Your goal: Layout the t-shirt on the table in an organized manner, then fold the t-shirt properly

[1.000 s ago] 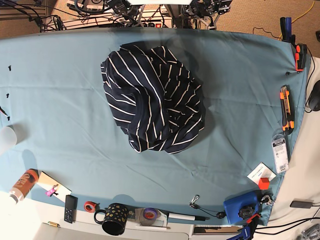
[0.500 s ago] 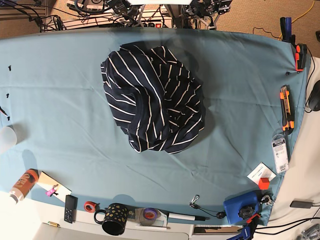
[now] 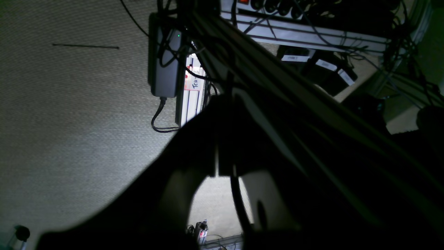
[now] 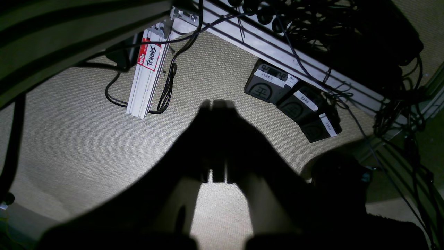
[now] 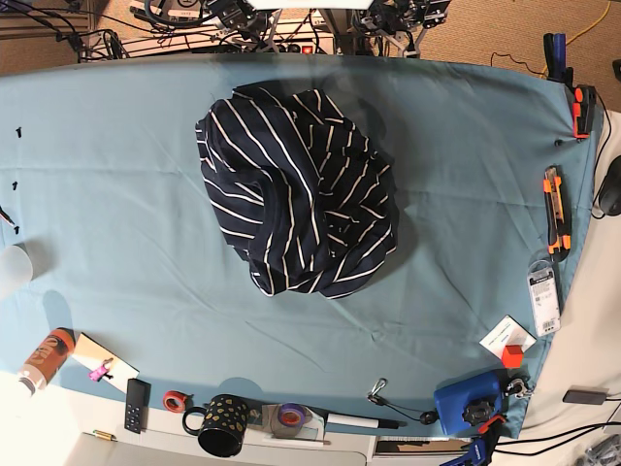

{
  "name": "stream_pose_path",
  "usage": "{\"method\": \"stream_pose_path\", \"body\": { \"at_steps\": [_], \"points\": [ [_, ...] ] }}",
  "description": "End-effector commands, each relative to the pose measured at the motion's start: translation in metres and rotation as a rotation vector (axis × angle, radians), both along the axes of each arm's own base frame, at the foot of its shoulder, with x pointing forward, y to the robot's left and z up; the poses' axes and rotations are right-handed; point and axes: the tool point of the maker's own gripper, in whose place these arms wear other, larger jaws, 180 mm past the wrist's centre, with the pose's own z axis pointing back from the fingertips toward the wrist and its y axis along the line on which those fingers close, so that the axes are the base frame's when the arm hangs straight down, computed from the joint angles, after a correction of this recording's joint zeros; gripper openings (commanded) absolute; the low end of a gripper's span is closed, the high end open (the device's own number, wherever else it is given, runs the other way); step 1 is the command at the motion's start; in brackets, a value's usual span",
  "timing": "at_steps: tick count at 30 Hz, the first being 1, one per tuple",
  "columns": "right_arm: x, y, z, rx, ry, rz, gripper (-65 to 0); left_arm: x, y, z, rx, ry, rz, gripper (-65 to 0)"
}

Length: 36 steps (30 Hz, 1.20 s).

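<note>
The t-shirt [image 5: 296, 189], navy with thin white stripes, lies crumpled in a heap on the teal table [image 5: 107, 194], a little toward the far side of its middle. Neither gripper touches it. In the left wrist view my left gripper [image 3: 222, 100] is a dark silhouette with its fingers pressed together, hanging over carpet with nothing in it. In the right wrist view my right gripper [image 4: 216, 103] is likewise shut and empty above the floor. Only bits of the arms show past the table's far edge in the base view.
Along the near edge stand a spotted mug [image 5: 221, 425], tape rolls, a remote, a bottle [image 5: 44, 359] and a blue box [image 5: 466, 403]. An orange cutter [image 5: 555, 209] lies at the right edge. Cables, an aluminium profile [image 4: 145, 76] and foot pedals [image 4: 291, 100] lie on the carpet.
</note>
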Motion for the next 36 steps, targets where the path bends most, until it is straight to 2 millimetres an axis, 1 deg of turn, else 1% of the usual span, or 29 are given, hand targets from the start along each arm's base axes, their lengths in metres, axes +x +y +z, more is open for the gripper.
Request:
{"method": "stream_pose_path", "body": {
  "at_steps": [1,19,24,27,29,33,36],
  "points": [
    [0.002,0.002,0.001,0.009,-0.005,0.001,-65.0,0.001,-0.004,0.001,-0.010,-0.005,0.000,-65.0],
    [0.002,0.002,0.001,0.008,-0.005,0.001,-65.0,0.002,-0.003,0.001,-0.006,-0.014,0.003,-65.0],
    [0.000,-0.005,0.000,-0.006,0.007,0.003,-65.0,0.001,0.002,0.000,0.000,-0.011,0.000,-65.0],
    [-0.002,-0.018,0.001,-0.034,0.023,0.006,-65.0,-0.005,0.011,-0.001,0.013,0.007,-0.004,-65.0],
    [-0.002,-0.030,0.002,-0.052,0.019,0.010,-65.0,-0.011,0.022,-0.002,0.031,0.015,-0.006,-65.0],
    [0.006,-0.057,0.008,-0.089,-0.010,0.026,-65.0,-0.026,0.051,-0.002,0.080,0.019,-0.013,-65.0],
    [0.005,-0.077,0.016,-0.111,-0.029,0.033,-65.0,-0.039,0.069,0.002,0.114,0.013,-0.019,-65.0]
  ]
}}
